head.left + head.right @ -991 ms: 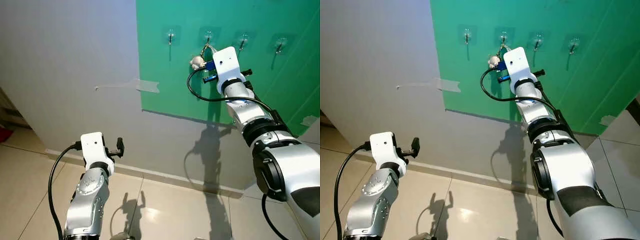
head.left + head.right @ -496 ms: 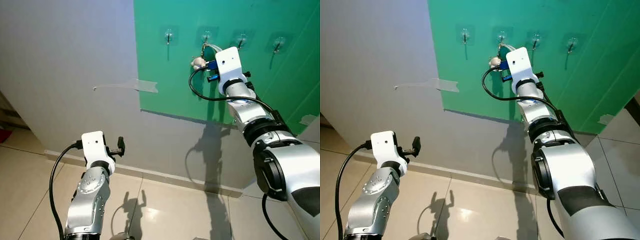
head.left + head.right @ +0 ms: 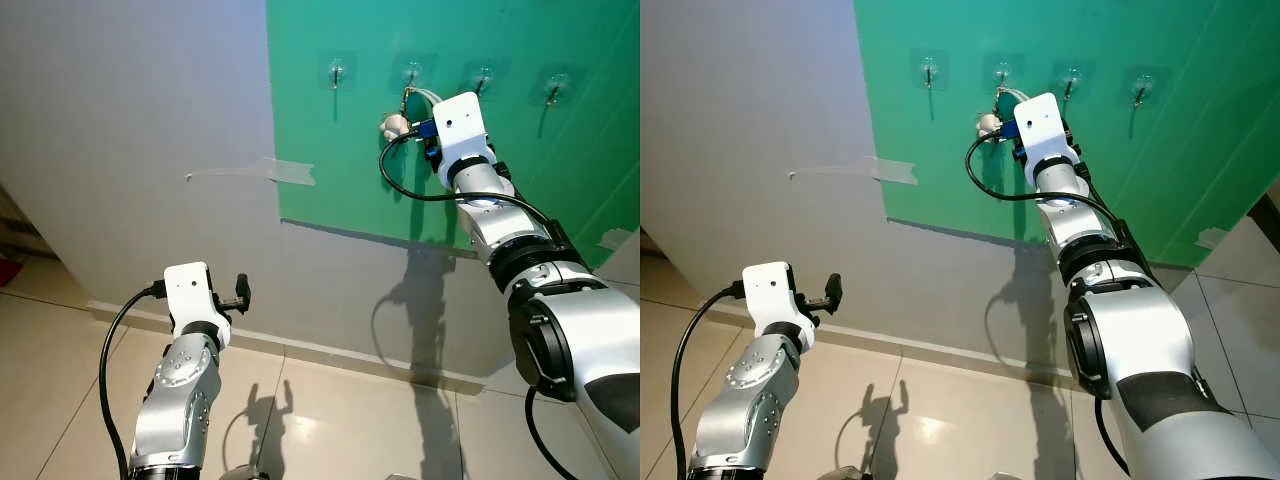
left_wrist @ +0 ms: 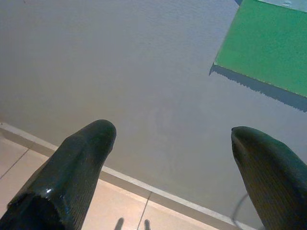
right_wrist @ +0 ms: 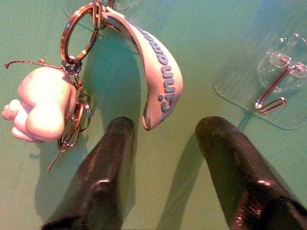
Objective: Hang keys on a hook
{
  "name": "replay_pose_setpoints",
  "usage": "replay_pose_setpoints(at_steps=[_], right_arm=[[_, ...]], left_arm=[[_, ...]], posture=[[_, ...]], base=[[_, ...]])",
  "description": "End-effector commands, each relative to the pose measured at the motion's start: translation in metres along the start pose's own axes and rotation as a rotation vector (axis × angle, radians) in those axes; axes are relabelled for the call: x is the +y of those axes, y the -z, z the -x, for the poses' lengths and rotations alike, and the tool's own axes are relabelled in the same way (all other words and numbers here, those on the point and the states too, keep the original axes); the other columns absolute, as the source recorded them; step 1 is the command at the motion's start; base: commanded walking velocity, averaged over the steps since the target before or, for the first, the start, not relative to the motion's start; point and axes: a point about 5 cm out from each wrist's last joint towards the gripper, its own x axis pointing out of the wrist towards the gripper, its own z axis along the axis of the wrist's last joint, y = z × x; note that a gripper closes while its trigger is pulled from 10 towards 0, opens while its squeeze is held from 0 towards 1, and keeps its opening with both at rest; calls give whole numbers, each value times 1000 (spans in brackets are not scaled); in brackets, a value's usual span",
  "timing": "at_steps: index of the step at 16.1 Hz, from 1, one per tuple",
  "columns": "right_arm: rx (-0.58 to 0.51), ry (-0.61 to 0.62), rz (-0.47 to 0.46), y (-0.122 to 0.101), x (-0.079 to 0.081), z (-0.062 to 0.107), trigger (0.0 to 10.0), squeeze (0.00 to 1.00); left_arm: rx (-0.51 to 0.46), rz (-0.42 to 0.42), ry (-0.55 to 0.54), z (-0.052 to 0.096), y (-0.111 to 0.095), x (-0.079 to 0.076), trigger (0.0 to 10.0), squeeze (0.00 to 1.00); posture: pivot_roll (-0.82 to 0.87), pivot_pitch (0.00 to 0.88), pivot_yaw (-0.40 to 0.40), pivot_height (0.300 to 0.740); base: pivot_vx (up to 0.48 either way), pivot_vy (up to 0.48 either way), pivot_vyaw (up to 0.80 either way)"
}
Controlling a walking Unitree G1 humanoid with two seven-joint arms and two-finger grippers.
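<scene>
Black fingers [image 5: 110,172] on the right gripper [image 5: 163,143] are spread, nothing between them; I see green board [image 5: 201,57] through the gap. Just past the tips, the keys [image 5: 72,96] hang against the board: metal ring [image 5: 79,33] up top, white plush charm [image 5: 41,108] beside it, and a pale curved strap [image 5: 160,81] with lettering dangling from the ring toward the gap. Whether the ring sits on a hook I can't tell from the wrist view; from the head camera the bunch [image 3: 400,120] hangs right under the second hook [image 3: 412,72] in a row of four clear stick-on hooks. Next hook along [image 5: 276,86] is bare.

Right arm [image 3: 480,190] is stretched up to the board, black cable [image 3: 400,185] looping below the wrist.

Left gripper [image 4: 172,143] is low, facing the grey wall [image 4: 120,72], fingers [image 4: 72,172] wide apart, holding nothing. Tile floor [image 3: 330,420] below, tape strip [image 3: 290,172] at the board's edge.
</scene>
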Motion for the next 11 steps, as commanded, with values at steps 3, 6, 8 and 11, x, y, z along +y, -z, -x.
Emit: replay_pose_setpoints(at_steps=[3, 6, 8, 11], right_arm=[[52, 23, -105, 12, -9, 3, 10000, 1000], [54, 25, -114, 16, -10, 4, 10000, 1000], [73, 14, -103, 20, -9, 6, 10000, 1000], [168, -1, -167, 45, -3, 15, 10000, 0]], left_arm=[[-8, -5, 20, 0, -2, -7, 10000, 0], [-4, -2, 19, 0, 0, -6, 10000, 0], [-4, -2, 23, -1, 0, -7, 10000, 0], [3, 3, 23, -8, -1, -7, 10000, 0]], posture=[[-40, 0, -10, 740], [-46, 0, -8, 740], [-52, 0, -5, 740], [-61, 0, -9, 740]], base=[[0, 0, 0], [0, 0, 0], [0, 0, 0], [0, 0, 0]])
